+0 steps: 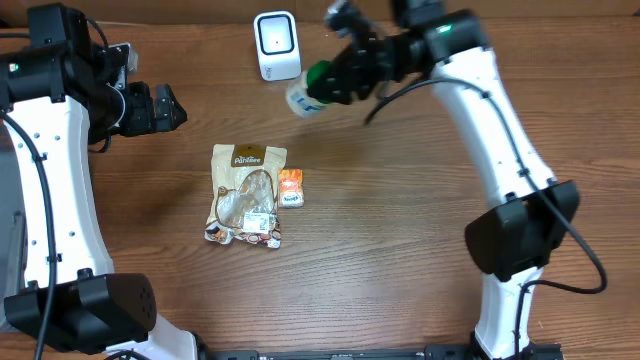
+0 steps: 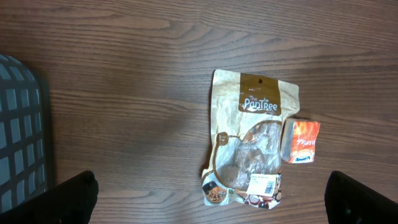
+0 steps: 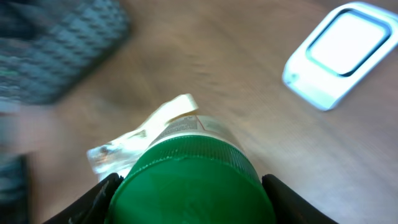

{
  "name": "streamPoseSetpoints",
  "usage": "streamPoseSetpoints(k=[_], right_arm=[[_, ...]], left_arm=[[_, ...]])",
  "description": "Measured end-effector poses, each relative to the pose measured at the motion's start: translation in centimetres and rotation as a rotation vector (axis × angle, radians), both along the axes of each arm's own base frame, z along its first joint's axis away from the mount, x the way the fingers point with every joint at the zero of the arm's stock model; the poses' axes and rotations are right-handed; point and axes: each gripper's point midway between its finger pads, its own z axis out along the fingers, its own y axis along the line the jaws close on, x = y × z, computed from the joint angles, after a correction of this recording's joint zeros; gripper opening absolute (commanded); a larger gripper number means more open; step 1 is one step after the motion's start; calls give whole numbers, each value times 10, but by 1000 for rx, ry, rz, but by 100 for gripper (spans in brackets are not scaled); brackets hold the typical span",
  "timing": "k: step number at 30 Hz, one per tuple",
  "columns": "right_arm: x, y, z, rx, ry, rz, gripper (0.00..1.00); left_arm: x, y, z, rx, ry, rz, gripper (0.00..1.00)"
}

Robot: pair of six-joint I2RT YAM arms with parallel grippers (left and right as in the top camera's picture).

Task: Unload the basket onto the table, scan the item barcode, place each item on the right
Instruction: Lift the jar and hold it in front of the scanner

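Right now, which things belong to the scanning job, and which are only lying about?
In the job: bottle, held by right gripper; scanner.
Lying about: pouch; orange packet; basket.

Ahead of the right tool (image 1: 328, 80), beyond the green-capped bottle (image 1: 302, 100) clamped in it, the way is open, the white scanner (image 1: 276, 45) off to the right, with bare bench (image 1: 400, 250) left beneath. Ahead of the wide-spread left tool (image 1: 165, 108), the snack bag (image 2: 249, 143) and the orange packet (image 2: 300, 142) just beside it are met. Its left side is bounded by a dark gridded object (image 2: 18, 137).
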Motion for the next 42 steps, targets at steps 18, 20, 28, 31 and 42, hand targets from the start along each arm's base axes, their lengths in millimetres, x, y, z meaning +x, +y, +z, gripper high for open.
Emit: streamPoseSetpoints(k=[18, 20, 28, 31, 42], right_arm=[[148, 66, -10, -291, -909, -152, 47], [157, 70, -17, -307, -974, -137, 47], [180, 81, -45, -428, -1217, -15, 47], [187, 77, -63, -486, -1252, 26, 47], [203, 56, -72, -623, -1352, 87, 49]], left_arm=[[0, 0, 0, 0, 1, 0, 100], [0, 0, 0, -1, 1, 0, 100], [0, 0, 0, 0, 0, 0, 100], [0, 0, 0, 0, 0, 0, 100], [0, 0, 0, 0, 0, 0, 100]])
